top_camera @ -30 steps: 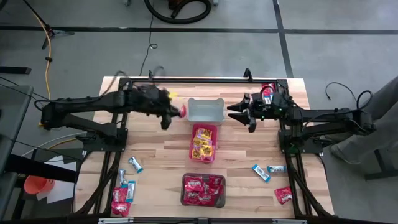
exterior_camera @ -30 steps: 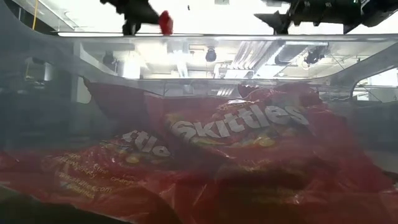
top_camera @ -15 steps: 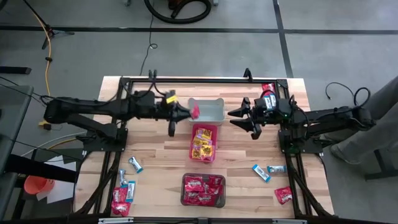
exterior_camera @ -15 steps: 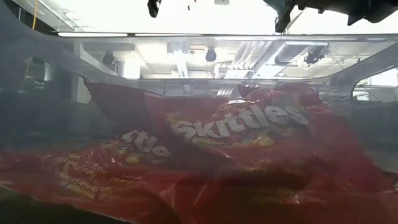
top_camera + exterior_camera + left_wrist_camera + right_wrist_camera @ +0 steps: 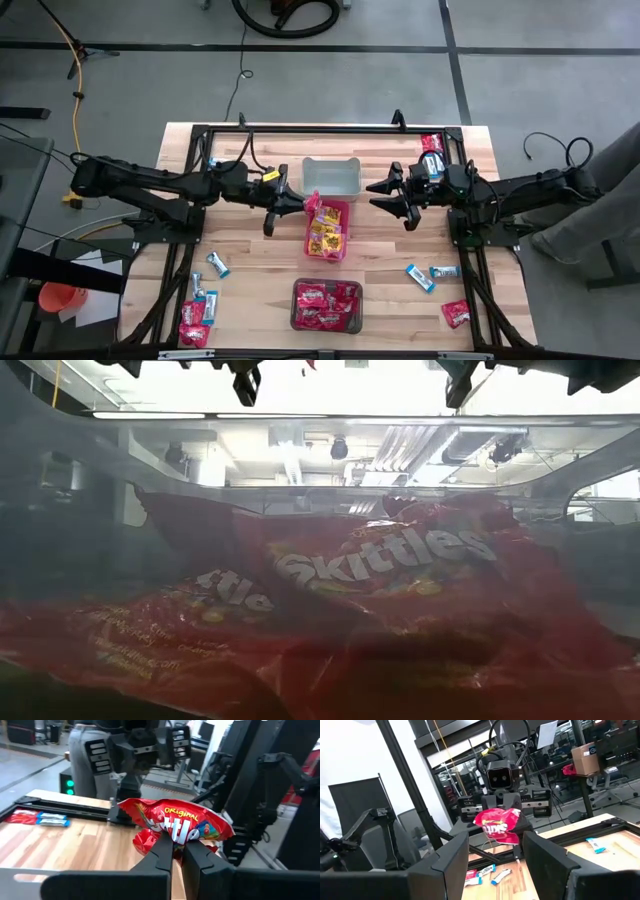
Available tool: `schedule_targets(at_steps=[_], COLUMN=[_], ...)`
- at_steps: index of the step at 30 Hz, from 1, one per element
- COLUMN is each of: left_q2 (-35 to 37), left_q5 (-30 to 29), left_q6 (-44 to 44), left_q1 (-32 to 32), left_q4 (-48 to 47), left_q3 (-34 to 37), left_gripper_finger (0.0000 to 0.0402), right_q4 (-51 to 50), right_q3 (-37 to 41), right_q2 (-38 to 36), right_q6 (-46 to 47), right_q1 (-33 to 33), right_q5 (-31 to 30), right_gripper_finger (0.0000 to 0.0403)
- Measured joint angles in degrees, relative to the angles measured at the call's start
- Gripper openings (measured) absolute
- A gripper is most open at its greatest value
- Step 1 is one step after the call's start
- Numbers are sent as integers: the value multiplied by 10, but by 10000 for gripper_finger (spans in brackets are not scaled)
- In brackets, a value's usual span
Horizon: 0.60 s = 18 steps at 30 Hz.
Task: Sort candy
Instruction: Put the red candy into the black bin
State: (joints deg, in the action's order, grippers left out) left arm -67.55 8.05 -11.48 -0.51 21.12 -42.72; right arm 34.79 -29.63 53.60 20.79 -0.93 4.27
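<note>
Above the pink bin, left hand pinches "ORIGINAL" Skittles packet.

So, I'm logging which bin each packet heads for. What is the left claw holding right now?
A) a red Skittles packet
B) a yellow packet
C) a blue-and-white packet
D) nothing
A: the left claw is shut on a red Skittles packet, held above the far end of the pink bin; the right claw is open and empty.
</note>
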Motion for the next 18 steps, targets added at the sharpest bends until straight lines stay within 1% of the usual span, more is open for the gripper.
schedule_targets(at_steps=[5, 8, 10, 12, 15, 18], left_q2=[0, -1, -6, -20, -65, -127], left_q5=[4, 5, 3, -17, -50, -58], left_q6=[-10, -14, 2, 27, 62, 85], left_q1=[-5, -33, -66, -102, -156, -200], left_q4=[-1, -24, -68, -137, -242, -307], left_q3=[-2, -27, -61, -103, -173, -239], left_gripper_finger=[1, 1, 1, 1, 1, 2], right_q4=[0, 0, 0, -2, -14, -29], right_q3=[0, 0, 0, 0, 0, 0], right_q2=[0, 0, 0, 0, 0, 0], right_q6=[2, 2, 2, 2, 2, 2], right_q1=[0, 1, 1, 1, 1, 1], right_q5=[0, 0, 0, 0, 3, 7], right_gripper_finger=[181, 181, 181, 181, 181, 181])
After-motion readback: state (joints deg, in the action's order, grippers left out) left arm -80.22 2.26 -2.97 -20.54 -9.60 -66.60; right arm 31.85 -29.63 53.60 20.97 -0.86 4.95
